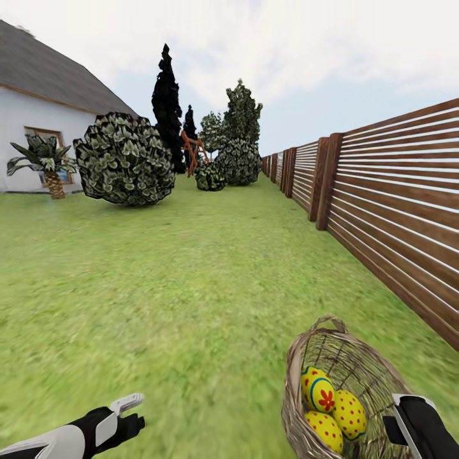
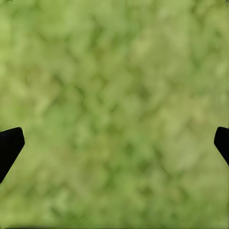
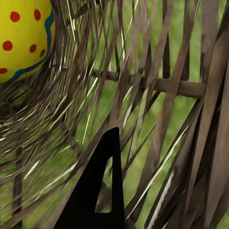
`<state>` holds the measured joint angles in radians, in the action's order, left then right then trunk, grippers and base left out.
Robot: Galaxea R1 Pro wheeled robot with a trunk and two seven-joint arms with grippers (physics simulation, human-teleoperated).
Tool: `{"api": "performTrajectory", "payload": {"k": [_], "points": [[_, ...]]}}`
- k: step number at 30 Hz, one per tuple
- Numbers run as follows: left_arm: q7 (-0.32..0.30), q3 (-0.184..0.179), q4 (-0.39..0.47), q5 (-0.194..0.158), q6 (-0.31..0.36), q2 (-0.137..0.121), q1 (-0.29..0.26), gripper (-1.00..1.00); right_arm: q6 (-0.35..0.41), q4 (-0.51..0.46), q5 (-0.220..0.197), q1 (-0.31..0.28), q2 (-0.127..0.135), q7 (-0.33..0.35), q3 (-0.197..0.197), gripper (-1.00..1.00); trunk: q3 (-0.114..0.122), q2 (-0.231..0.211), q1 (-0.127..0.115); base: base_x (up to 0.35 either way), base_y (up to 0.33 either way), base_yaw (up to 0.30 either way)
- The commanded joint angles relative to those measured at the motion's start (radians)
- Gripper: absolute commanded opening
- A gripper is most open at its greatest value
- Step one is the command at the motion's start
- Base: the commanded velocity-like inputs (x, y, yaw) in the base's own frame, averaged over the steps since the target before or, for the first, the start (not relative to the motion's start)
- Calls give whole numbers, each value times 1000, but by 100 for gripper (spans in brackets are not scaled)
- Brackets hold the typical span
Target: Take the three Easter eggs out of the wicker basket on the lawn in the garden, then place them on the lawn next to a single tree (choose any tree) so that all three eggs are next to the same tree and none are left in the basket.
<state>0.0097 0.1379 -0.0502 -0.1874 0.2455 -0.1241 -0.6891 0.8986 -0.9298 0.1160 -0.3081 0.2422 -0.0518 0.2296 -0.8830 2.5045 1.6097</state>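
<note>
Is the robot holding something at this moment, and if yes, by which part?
Left gripper is open and holds nothing. Right gripper sits at the wicker basket wall and grips it. The Easter eggs lie untouched.

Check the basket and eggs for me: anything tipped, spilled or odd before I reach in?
Nothing stands out. The wicker basket is held above the lawn with all three Easter eggs inside, none spilled. The right gripper is at the basket's rim; the left gripper hangs open above bare grass.

Easter eggs (image 1: pixel 331 408) in wicker basket (image 1: pixel 306 357)
</note>
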Motion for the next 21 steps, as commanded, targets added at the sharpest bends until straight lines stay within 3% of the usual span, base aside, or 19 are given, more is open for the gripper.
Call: {"api": "performTrajectory", "payload": {"k": [1, 21], "points": [[1, 6, -1, -4, 1, 0, -1, 100, 5, -1, 4, 0, 0, 4, 0, -100, 3, 0, -1, 0, 0, 294], [1, 6, 1, -9, -2, -8, -2, 100, 5, -1, 2, 0, 0, 4, 1, -100, 80, -4, -10, 0, 0, 294]]}}
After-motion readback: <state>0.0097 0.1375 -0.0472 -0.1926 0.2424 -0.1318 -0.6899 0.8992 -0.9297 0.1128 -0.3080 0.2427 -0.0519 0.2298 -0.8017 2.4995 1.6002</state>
